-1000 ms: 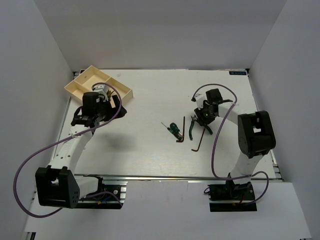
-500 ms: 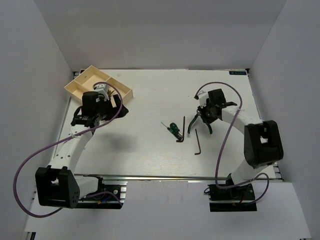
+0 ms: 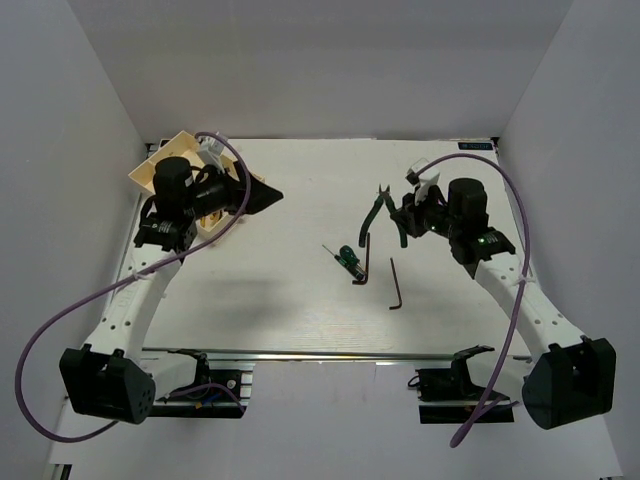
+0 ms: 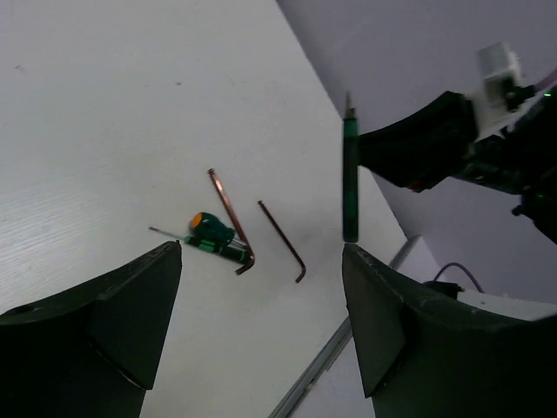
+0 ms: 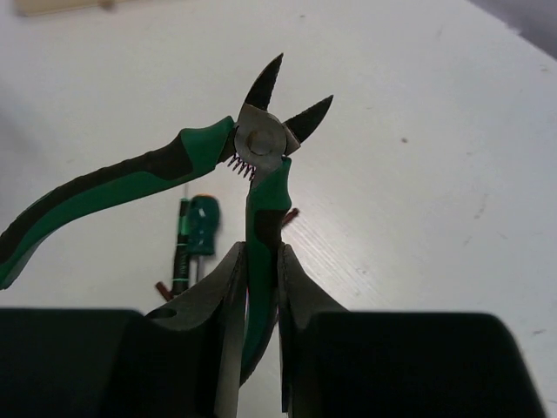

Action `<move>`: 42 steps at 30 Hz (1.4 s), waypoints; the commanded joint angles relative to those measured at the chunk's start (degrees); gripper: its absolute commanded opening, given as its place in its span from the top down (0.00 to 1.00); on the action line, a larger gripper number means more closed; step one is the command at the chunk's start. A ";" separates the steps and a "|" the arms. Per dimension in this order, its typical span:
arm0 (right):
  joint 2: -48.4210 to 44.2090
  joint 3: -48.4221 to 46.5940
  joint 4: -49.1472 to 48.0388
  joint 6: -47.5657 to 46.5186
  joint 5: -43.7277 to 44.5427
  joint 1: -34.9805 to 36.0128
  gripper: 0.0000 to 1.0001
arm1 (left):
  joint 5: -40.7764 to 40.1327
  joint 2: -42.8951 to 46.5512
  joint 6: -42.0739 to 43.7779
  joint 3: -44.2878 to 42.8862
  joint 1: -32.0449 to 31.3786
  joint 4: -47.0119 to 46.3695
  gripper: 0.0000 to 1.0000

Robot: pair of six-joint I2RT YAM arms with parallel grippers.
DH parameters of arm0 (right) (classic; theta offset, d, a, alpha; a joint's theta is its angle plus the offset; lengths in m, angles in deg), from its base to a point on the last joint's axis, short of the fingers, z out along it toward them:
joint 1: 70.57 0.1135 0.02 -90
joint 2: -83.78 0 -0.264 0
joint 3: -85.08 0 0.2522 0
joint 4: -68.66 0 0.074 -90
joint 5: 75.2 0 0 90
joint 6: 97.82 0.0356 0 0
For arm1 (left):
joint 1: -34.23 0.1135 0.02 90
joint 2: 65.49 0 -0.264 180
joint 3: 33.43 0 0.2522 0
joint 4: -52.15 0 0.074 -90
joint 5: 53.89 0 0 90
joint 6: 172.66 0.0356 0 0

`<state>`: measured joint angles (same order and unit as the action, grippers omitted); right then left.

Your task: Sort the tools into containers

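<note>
Pliers: green-and-black rubber-gripped steel cutters point(image 5: 252, 165), pointed tips parted, aloft right of centre.
Right jaws: pinched on one cutter handle.
Left jaws: wide, empty, in the air just right of cream compartment tray point(image 3: 147, 175), left of centre.
Change: cutters lifted off white worktop point(image 3: 300, 300).
Remaining: slim green screwdriver point(image 3: 348, 257), two L-shaped hex keys point(image 3: 396, 287), centre.

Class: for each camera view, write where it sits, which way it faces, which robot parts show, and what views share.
Top external: above, behind, looking down on the table; left arm and right arm show.
Left wrist: faces across at the right arm; own open fingers frame it.
Right wrist: looks down past its fingers gripping green pliers.
All share the green-handled screwdriver.
</note>
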<state>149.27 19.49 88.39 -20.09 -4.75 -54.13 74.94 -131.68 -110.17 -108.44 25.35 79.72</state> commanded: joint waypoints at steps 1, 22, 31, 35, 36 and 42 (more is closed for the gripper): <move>-2.21 0.77 -5.36 3.57 -7.25 0.95 1.00 | 5.73 -1.39 -5.01 -2.64 -2.36 -4.56 0.17; 7.63 -5.64 -14.32 11.83 -7.17 5.43 1.00 | -6.73 -22.22 -6.78 -13.62 -22.66 -10.99 0.23; 10.97 -10.13 -14.42 11.83 -5.32 6.40 1.00 | -16.67 -28.20 -1.94 -19.60 -27.33 -3.97 0.29; 11.76 -10.92 -14.33 13.15 -4.88 6.84 1.00 | -20.28 -30.31 -1.06 -21.27 -28.56 -2.29 0.37; 11.85 -10.83 -14.33 13.15 -4.62 6.84 1.00 | -20.81 -30.40 -0.97 -21.45 -29.08 -2.46 0.47; 12.29 -10.48 -14.50 13.59 -3.92 7.28 0.92 | -23.36 -30.14 -0.44 -21.19 -29.61 -2.90 1.00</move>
<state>162.15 11.95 78.93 -8.20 -8.05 -47.53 54.41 -162.98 -112.05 -128.07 -3.85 76.74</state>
